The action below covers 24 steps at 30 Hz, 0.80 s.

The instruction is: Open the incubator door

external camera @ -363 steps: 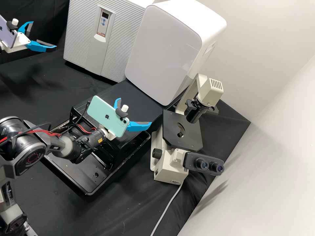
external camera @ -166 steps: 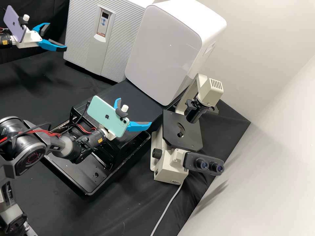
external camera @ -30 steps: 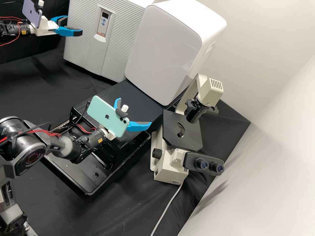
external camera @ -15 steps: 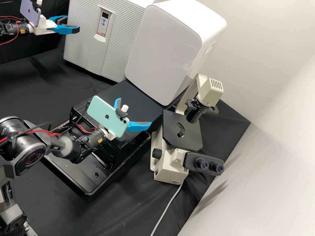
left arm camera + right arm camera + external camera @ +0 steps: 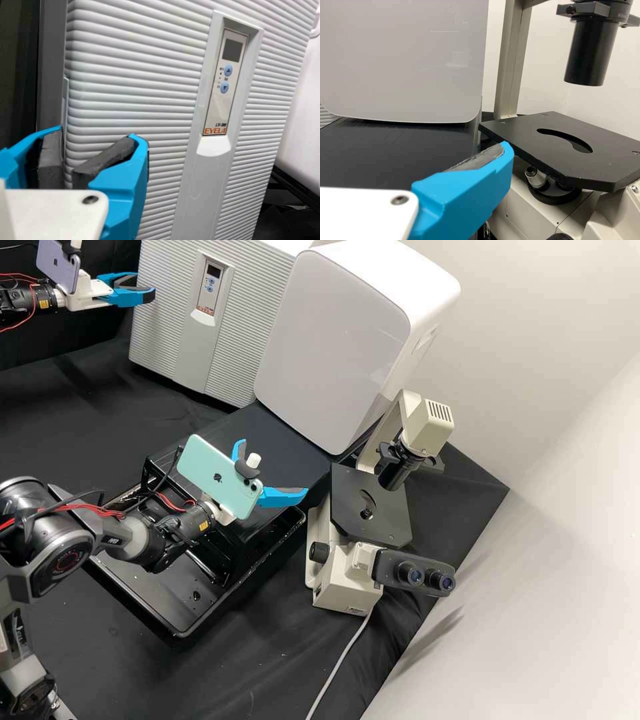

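A: How far along is the job of opening the incubator point(image 5: 237, 340)?

B: The approach looks done, the opening not. The incubator is at the back of the desk point(image 5: 87, 403), beside the white box point(image 5: 333, 333), and its ridged door point(image 5: 150, 90) sits shut against the body.

A: What makes you say the approach is done?

B: The left end effector point(image 5: 96, 136) is at the door's free-looking side edge, the one away from the white box. One finger is beside that edge and the other in front of the ridges.

A: Does it have hold of anything?

B: I'd call it released. Its fingers are partly apart, with a strip of the door front visible between the tips. Whether either pad touches the edge, I can't tell.

A: And the right one?

B: The right end effector point(image 5: 274, 467) is released too, fingers wide apart, near the microscope point(image 5: 347, 583) and well apart from the incubator. I doubt this step needs it.

A: So what's left?

B: Nearly all the real work, I'd judge: catch the edge, pull it loose, then swing the door wide. If the catch is shallow, the pads might slide off the edge at the first pull.
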Each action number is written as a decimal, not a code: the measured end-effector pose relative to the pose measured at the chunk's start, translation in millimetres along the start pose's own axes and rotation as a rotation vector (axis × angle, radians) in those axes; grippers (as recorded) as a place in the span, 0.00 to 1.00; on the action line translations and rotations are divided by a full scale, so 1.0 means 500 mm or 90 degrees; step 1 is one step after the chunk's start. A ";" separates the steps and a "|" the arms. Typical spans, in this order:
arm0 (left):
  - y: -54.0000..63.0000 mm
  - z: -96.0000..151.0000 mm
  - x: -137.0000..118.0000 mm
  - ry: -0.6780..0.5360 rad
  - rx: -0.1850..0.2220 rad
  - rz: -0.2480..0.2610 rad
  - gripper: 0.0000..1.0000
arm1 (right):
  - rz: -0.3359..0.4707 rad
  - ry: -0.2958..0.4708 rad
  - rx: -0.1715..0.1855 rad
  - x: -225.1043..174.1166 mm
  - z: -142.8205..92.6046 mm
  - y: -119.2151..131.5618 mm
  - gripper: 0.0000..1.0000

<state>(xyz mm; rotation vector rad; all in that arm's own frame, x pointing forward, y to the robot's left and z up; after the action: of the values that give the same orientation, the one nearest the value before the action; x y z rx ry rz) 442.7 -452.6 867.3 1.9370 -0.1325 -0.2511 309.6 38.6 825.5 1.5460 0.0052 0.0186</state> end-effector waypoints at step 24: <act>0.009 0.020 -0.042 0.021 -0.011 -0.012 0.00 | 0.000 0.000 0.000 0.000 0.000 0.000 1.00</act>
<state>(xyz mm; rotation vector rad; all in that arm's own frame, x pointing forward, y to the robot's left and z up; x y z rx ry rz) 420.4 -458.8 870.4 1.9250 -0.0896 -0.2314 309.6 38.6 825.5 1.5460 0.0052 0.0186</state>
